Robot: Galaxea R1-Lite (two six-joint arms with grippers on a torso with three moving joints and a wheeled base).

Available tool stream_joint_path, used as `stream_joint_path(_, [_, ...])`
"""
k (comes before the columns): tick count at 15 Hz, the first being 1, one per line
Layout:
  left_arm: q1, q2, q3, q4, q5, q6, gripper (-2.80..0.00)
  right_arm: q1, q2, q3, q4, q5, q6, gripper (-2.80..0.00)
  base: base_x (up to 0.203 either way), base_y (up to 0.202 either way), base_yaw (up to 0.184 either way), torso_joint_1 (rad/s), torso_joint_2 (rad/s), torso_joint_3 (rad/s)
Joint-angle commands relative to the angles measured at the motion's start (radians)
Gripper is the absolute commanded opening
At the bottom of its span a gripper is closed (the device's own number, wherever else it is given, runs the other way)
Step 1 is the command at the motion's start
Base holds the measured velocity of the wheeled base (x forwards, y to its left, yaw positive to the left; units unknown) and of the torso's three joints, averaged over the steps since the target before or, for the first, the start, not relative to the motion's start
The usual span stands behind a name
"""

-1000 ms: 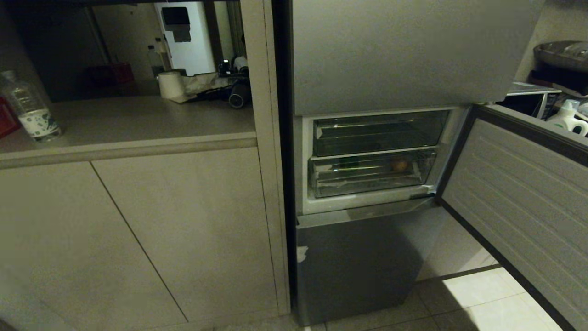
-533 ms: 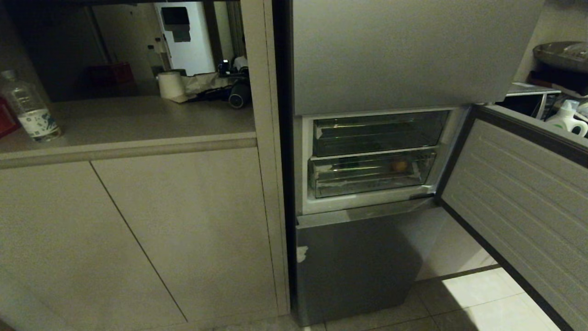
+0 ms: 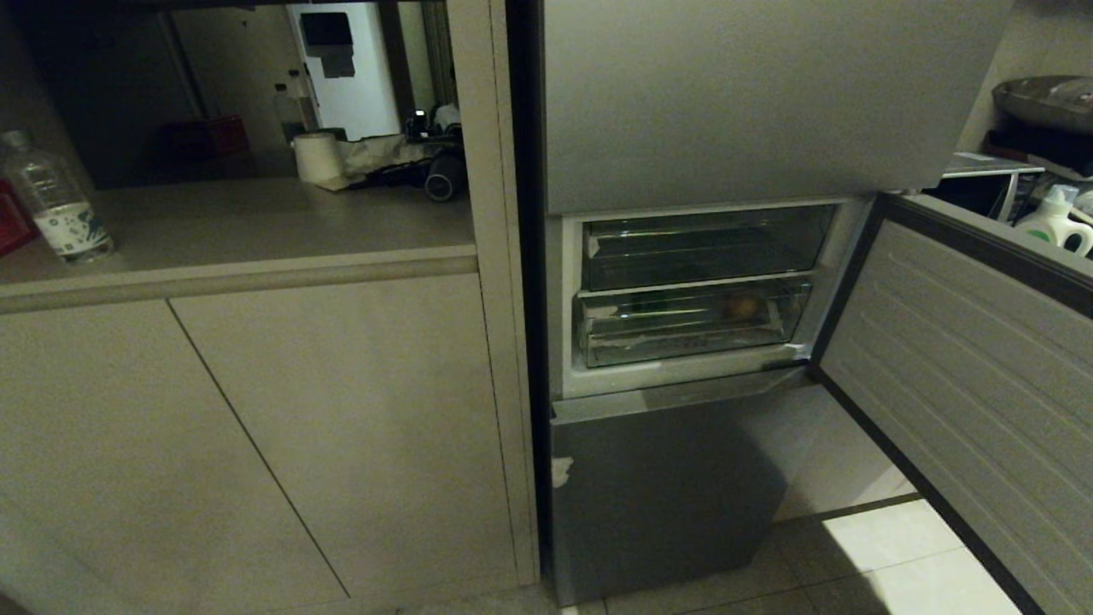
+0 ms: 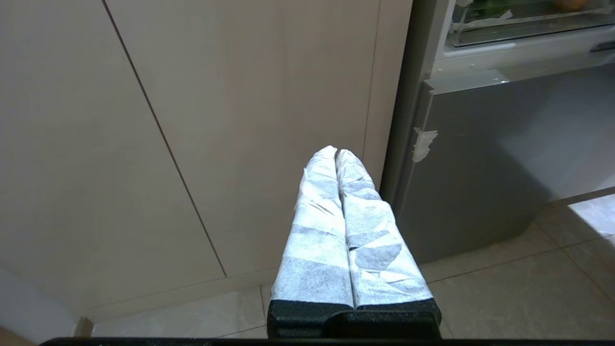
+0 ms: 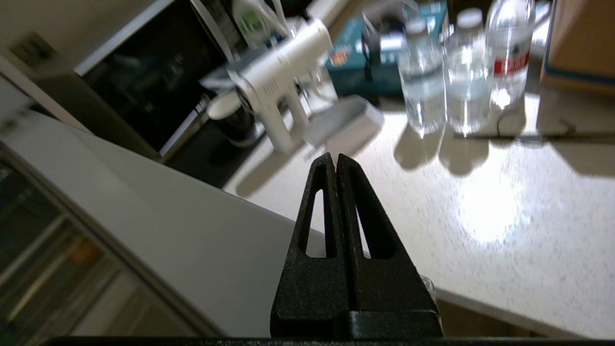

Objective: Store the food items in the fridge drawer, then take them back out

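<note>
The grey steel fridge's middle door (image 3: pixel 965 359) stands open to the right. Inside, the clear fridge drawer (image 3: pixel 675 346) sits pushed in below a shallower clear tray (image 3: pixel 700 248). Both food items lie in the drawer: a round orange-brown one (image 3: pixel 741 306) on the right and a dark green one (image 3: pixel 649 301) on the left, dim behind the plastic. Neither gripper shows in the head view. My left gripper (image 4: pixel 335 151), its fingers wrapped in white, is shut and empty, low before the cabinet beside the fridge. My right gripper (image 5: pixel 335 157) is shut and empty over a pale countertop (image 5: pixel 480 216).
Beige cabinet doors (image 3: pixel 256 444) fill the space left of the fridge, under a counter with a water bottle (image 3: pixel 55 205). By the right gripper stand clear water bottles (image 5: pixel 423 81), a white spray gun (image 5: pixel 278 81) and a brown box (image 5: pixel 581 43). Tiled floor (image 3: pixel 888 555) lies below the door.
The lit patch on the floor has shrunk a little. The open fridge door has swung slightly towards closed. Drawer and food items stand as before, and no gripper has entered the head view.
</note>
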State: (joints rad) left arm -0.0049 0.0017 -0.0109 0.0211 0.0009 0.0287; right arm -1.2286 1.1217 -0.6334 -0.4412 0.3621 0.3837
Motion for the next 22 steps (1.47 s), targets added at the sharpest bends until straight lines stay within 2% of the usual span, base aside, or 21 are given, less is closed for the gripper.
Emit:
stream_joint_path(1, [0.0,0.0,0.0,0.0,0.001,0.0,-2.8,0.016,-0.083,0.0,-0.006,0.002,0.007,-2.8,0.0,0.0,0.0,0.0,0.0,0.0])
stream_joint_path(4, [0.0,0.0,0.0,0.0,0.001,0.0,-2.8,0.031,-0.13,-0.005,-0.004,-0.001,0.006,-2.8,0.0,0.0,0.0,0.0,0.0,0.0])
stream_joint_path(6, [0.0,0.0,0.0,0.0,0.001,0.0,-2.8,0.031,-0.093,-0.017,-0.004,-0.002,0.006,-2.8,0.0,0.0,0.0,0.0,0.0,0.0])
stream_joint_path(14, [-0.001,0.0,0.001,0.0,0.001,0.0,-2.8,0.035,0.302,-0.261,0.0,-0.005,0.03,-2.8,0.0,0.0,0.0,0.0,0.0,0.0])
stream_joint_path(17, [-0.001,0.0,0.001,0.0,0.0,0.0,-2.8,0.033,0.412,-0.328,0.037,-0.005,0.107,-2.8,0.0,0.0,0.0,0.0,0.0,0.0])
stream_joint_path(20, [0.0,0.0,0.001,-0.001,0.001,0.0,-2.8,0.025,0.477,-0.338,0.112,0.0,0.185,-2.8,0.0,0.0,0.0,0.0,0.0,0.0])
stream_joint_path(22, [0.0,0.0,0.0,0.0,0.001,0.0,-2.8,0.02,0.493,-0.327,0.169,0.004,0.201,-2.8,0.0,0.0,0.0,0.0,0.0,0.0])
